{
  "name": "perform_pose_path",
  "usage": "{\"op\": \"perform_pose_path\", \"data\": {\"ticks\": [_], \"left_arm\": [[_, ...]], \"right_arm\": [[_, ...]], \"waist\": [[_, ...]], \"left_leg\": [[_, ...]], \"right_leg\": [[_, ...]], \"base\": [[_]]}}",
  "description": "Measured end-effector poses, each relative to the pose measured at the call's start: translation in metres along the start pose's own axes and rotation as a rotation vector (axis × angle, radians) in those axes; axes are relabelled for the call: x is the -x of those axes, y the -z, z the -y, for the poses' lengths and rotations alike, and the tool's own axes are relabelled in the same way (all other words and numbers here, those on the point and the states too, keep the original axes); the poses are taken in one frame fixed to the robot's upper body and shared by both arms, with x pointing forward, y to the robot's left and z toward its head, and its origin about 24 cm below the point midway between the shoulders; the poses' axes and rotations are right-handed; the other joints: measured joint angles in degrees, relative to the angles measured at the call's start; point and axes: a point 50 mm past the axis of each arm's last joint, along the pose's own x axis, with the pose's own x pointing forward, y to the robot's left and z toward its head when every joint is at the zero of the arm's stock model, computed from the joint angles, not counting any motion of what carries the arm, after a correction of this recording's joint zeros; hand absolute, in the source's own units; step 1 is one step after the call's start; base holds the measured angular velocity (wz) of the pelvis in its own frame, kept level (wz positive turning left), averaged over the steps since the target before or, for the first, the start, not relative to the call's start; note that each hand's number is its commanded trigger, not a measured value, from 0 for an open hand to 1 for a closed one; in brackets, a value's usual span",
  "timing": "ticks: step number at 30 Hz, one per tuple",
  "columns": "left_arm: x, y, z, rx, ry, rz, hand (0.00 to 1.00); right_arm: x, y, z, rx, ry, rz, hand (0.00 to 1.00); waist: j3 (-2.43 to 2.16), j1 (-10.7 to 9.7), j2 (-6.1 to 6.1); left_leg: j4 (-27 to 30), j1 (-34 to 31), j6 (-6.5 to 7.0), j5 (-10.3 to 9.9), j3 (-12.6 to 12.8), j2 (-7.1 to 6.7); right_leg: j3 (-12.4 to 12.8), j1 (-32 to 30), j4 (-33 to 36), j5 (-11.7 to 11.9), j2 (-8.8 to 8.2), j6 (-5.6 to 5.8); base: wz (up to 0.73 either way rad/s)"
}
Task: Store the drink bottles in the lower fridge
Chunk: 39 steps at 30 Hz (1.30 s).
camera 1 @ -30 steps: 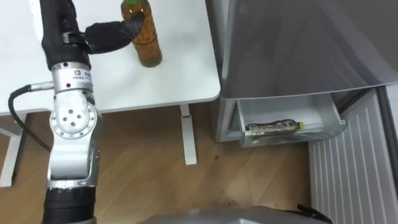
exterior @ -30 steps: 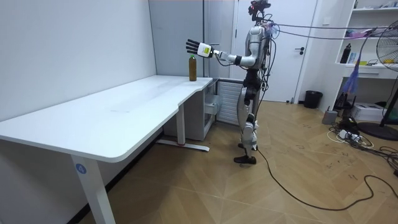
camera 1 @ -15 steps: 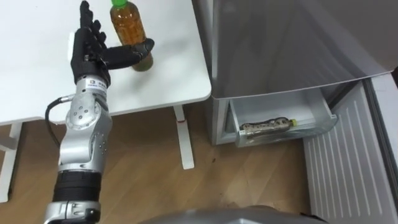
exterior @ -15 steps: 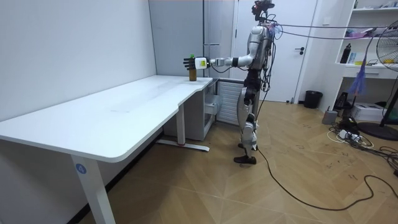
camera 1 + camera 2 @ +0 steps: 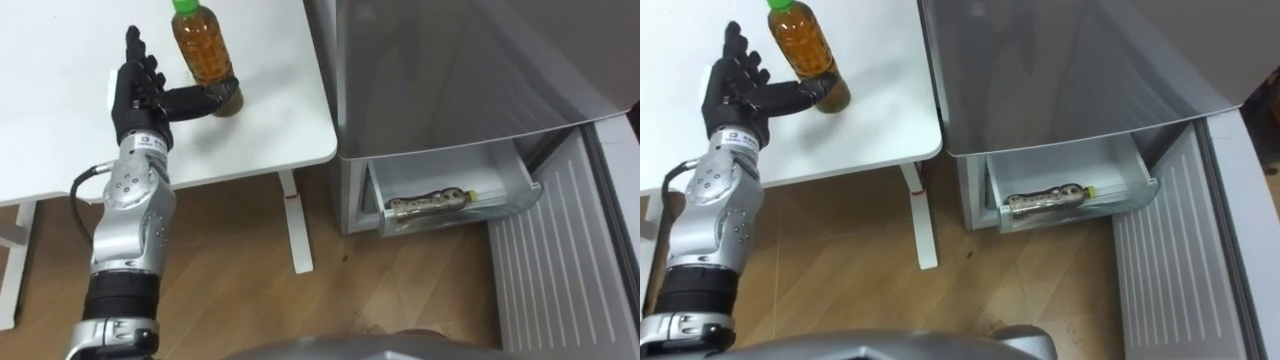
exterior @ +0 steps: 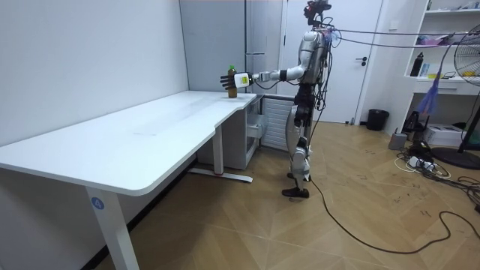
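Observation:
A tea bottle (image 5: pixel 203 55) with a green cap stands upright on the white table (image 5: pixel 60 130), near its right corner. My left hand (image 5: pixel 135 90) is open just left of it, fingers straight, with the thumb (image 5: pixel 195 98) lying across the front of the bottle's base. In the room view the same hand (image 6: pixel 228 79) is held out over the table's end while I stand beside the fridge. The lower fridge drawer (image 5: pixel 520 180) is pulled out, and another bottle (image 5: pixel 432 203) lies on its side in it.
The grey fridge (image 5: pixel 450 70) stands directly right of the table, a narrow gap between them. Its open door's ribbed white inner side (image 5: pixel 560 260) reaches out at the lower right. A white table leg (image 5: pixel 297 220) stands on the wooden floor.
My left hand has come down from the bottle's upper part to beside its base, fingers now straight. The head camera shifted, so the bottle and fridge sit further left.

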Motion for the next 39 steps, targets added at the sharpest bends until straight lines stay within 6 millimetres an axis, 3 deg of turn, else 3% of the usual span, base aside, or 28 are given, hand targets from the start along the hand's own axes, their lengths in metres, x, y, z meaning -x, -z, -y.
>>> {"op": "perform_pose_path", "data": {"ticks": [9, 15, 20, 26, 32, 39], "left_arm": [[-0.001, 0.000, -0.003, -0.011, -0.023, 0.000, 0.00], [-0.004, -0.001, -0.006, -0.021, -0.033, -0.009, 0.00], [-0.019, 0.003, -0.002, 0.015, -0.047, -0.065, 0.00], [-0.031, -0.004, 0.006, 0.021, -0.034, -0.068, 0.00], [-0.035, -0.007, 0.008, 0.018, -0.032, -0.074, 0.00], [-0.036, -0.002, 0.007, 0.008, -0.035, -0.123, 0.00]], "right_arm": [[0.000, -0.003, 0.000, 0.042, -0.001, 0.003, 0.00], [0.000, -0.004, 0.000, 0.064, -0.002, 0.006, 0.00], [0.000, -0.010, 0.000, 0.112, -0.001, 0.017, 0.00], [0.000, -0.015, -0.001, 0.130, 0.004, 0.027, 0.00], [0.001, -0.017, 0.003, 0.128, 0.019, 0.027, 0.00], [0.000, -0.011, 0.003, 0.127, 0.023, -0.017, 0.00]], "waist": [[-0.10, 0.04, -0.19], [-0.41, -0.15, -0.65], [-0.60, -0.36, -0.20], [-0.50, -0.34, 0.23], [-0.64, -0.42, 1.30], [-0.51, -0.86, 1.34]], "left_leg": [[-0.18, -0.14, 0.00, 0.00, 0.78, 0.03], [-0.17, -0.13, 0.00, 0.00, 1.02, 0.03], [-0.16, -0.14, 0.00, 0.00, 0.86, 0.06], [-0.18, -0.54, 0.00, 0.00, 0.96, 0.06], [-0.16, -1.11, 0.00, 0.00, 0.87, 0.09], [-0.14, -1.12, 0.02, -0.03, 0.89, 0.02]], "right_leg": [[1.05, -1.08, 0.78, -0.20, 0.07, -0.09], [1.21, -1.22, 0.98, -0.26, 0.07, -0.10], [1.29, -1.16, 0.97, -0.26, 0.10, -0.11], [1.33, -1.64, 1.00, -0.25, 0.13, -0.11], [1.25, -2.38, 1.23, -0.25, 0.12, -0.12], [1.26, -2.71, 1.79, -0.37, 0.03, -0.12]], "base": [[-0.06], [-0.02], [0.00], [0.00], [-0.01], [-0.02]]}}
